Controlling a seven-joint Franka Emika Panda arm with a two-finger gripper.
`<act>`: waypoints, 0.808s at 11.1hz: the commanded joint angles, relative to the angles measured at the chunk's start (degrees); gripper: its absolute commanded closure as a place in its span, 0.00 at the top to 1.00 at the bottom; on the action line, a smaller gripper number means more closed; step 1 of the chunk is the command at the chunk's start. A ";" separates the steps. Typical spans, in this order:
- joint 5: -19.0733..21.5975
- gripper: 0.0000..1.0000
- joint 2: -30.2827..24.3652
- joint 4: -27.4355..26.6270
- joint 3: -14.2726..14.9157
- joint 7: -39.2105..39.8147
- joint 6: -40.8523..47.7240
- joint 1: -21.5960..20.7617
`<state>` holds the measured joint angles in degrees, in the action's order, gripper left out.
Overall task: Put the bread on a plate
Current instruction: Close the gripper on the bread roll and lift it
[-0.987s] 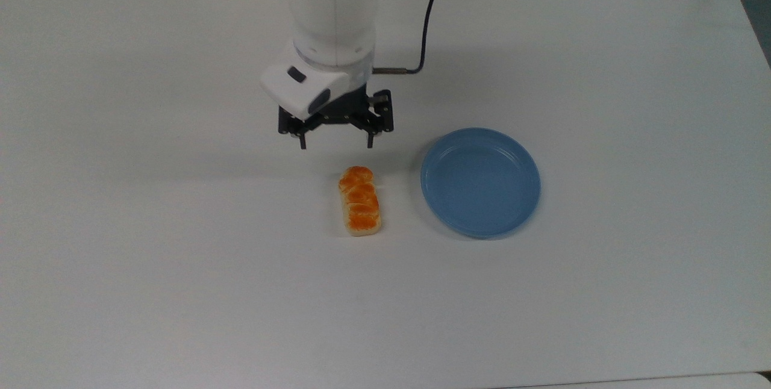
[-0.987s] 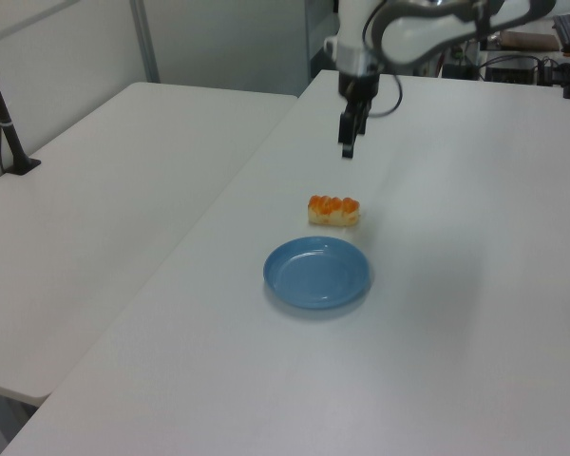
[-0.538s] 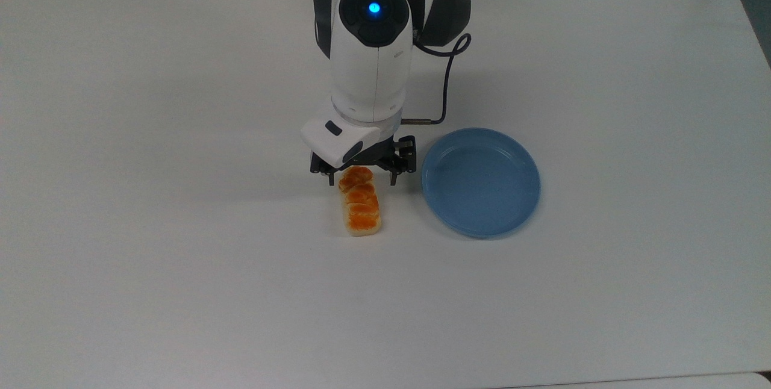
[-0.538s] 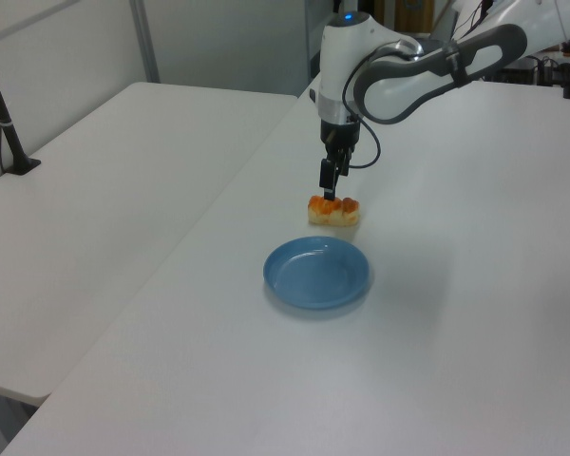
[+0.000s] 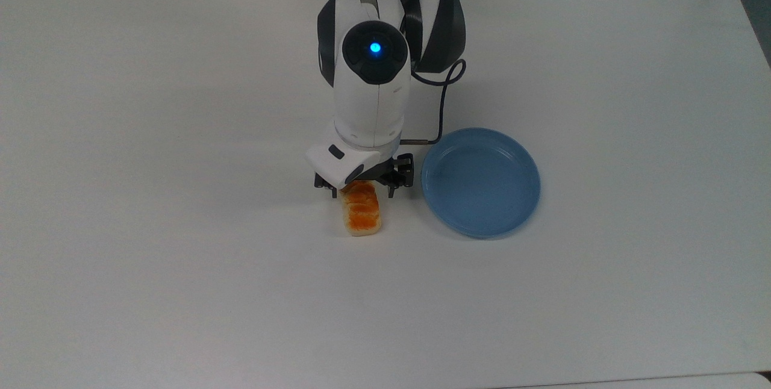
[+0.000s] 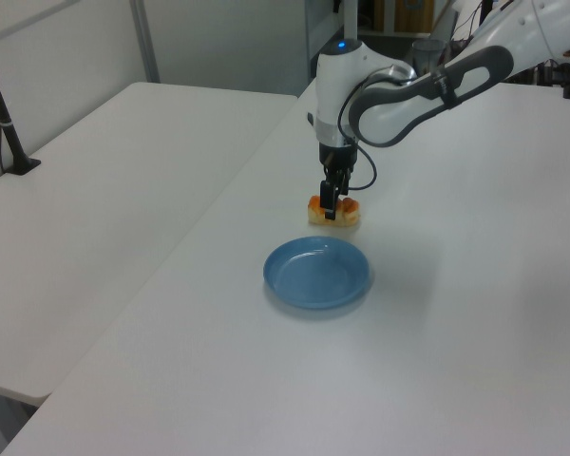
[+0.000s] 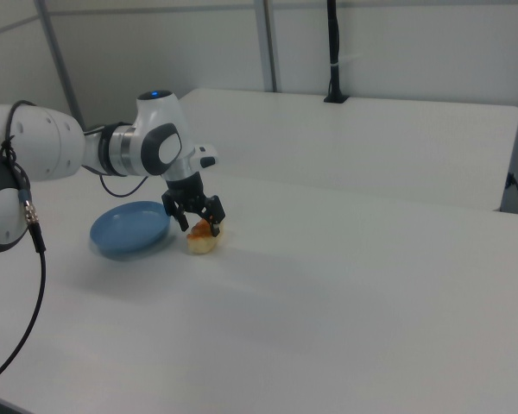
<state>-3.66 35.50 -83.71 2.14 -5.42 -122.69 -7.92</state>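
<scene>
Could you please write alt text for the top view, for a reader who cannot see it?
A white robot arm's black two-finger gripper is lowered open over the far end of a small orange-glazed bread loaf on a white table. An empty round light-blue plastic plate sits just to the top view's right of the loaf.

Gripper (image 6: 331,211) down at bread (image 6: 334,213), w/ blue plate (image 6: 316,274) just beside, empty, on table (image 6: 456,332).

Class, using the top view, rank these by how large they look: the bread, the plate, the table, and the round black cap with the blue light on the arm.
1. Table
2. Plate
3. Round black cap; it sits nearer the camera, so its rank is unsure
4. Bread, partly covered by the gripper
</scene>
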 commanded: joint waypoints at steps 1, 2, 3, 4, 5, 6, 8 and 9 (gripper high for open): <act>0.41 0.93 1.94 0.83 0.50 -1.26 -2.37 -0.43; 0.59 0.84 1.94 0.75 0.50 -1.52 -3.16 -0.43; 0.59 0.73 1.94 0.75 0.50 -2.13 -3.34 -0.43; 0.59 0.61 1.94 0.75 0.50 -2.40 -3.43 -0.43; 0.59 0.55 1.85 0.66 0.50 -2.40 -3.35 -0.52; 0.68 0.55 1.59 0.74 0.50 -2.32 -2.91 -0.61; 0.94 0.55 -1.73 0.75 0.41 -2.40 -1.16 -1.39; 1.03 0.56 -2.53 0.83 0.41 -2.49 1.98 -2.53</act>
<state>-3.66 37.02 -81.81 2.12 -6.98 -125.18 -8.03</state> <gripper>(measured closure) 0.445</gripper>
